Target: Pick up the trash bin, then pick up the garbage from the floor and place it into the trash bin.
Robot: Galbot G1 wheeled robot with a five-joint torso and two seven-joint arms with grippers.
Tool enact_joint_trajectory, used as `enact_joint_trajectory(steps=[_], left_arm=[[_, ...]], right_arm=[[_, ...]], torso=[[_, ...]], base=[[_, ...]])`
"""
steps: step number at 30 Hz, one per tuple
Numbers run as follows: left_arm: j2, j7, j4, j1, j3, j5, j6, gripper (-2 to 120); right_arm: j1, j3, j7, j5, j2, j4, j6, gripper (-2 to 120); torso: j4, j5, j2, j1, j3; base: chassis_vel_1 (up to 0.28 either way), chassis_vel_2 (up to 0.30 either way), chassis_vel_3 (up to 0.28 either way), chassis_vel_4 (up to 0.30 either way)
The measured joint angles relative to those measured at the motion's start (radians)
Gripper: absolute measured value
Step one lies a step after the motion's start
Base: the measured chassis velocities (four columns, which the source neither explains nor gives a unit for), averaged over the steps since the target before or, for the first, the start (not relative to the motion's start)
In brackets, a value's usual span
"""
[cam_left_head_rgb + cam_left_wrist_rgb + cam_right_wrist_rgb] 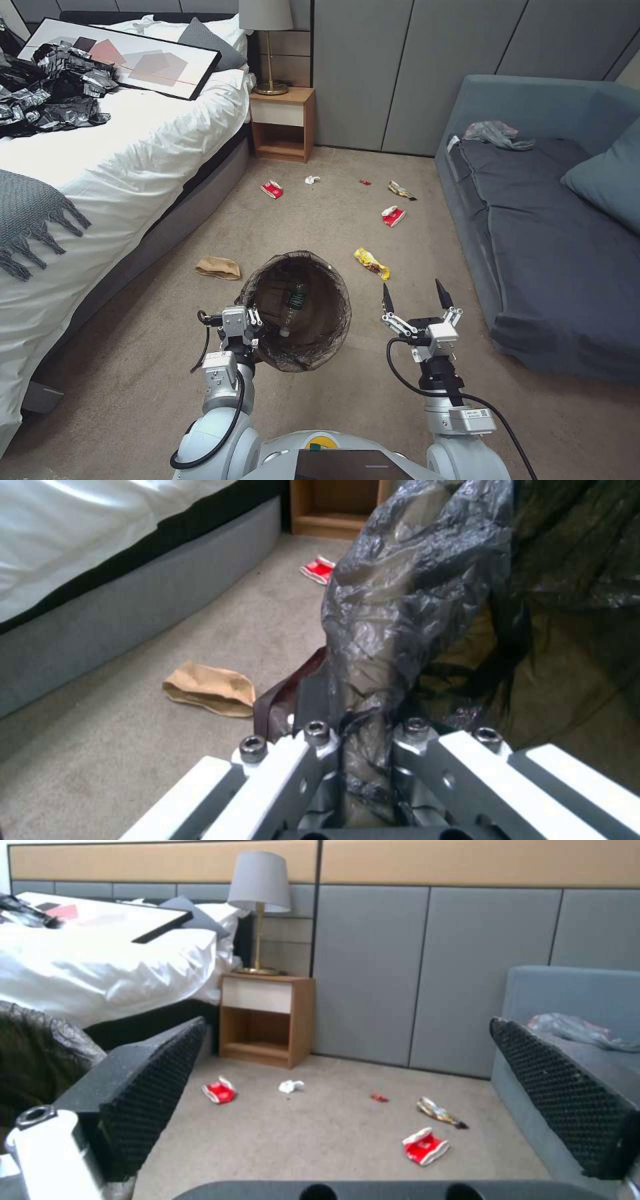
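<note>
My left gripper (252, 328) is clamped tight on the bag-lined rim of the trash bin (297, 310), low centre in the head view; the left wrist view shows black liner (400, 605) bunched between its closed fingers. My right gripper (417, 298), lower right of centre, is spread wide and holds nothing. Inside the bin I can make out a small bottle (294, 303). Beyond lie a brown paper bag (218, 267), a yellow wrapper (371, 263), and red-white wrappers (393, 215) farther up the carpet.
</note>
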Motion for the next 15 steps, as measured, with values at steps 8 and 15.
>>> enact_joint_trajectory(steps=[8, 15], left_arm=[[0.004, -0.002, 0.0, 0.0, -0.001, -0.001, -0.002, 3], [0.005, -0.002, -0.001, 0.0, -0.001, -0.003, -0.002, 3]], right_arm=[[0.0, 0.0, -0.002, 0.001, 0.0, -0.001, 0.003, 100], [-0.001, 0.0, -0.005, 0.003, 0.0, -0.002, 0.005, 100]], torso=[[0.0, 0.0, 0.0, 0.0, 0.0], [-0.0001, 0.0, 0.0, 0.0, 0.0]], base=[[-0.063, 0.065, 0.081, -0.067], [-0.191, 0.2, 0.206, -0.205]])
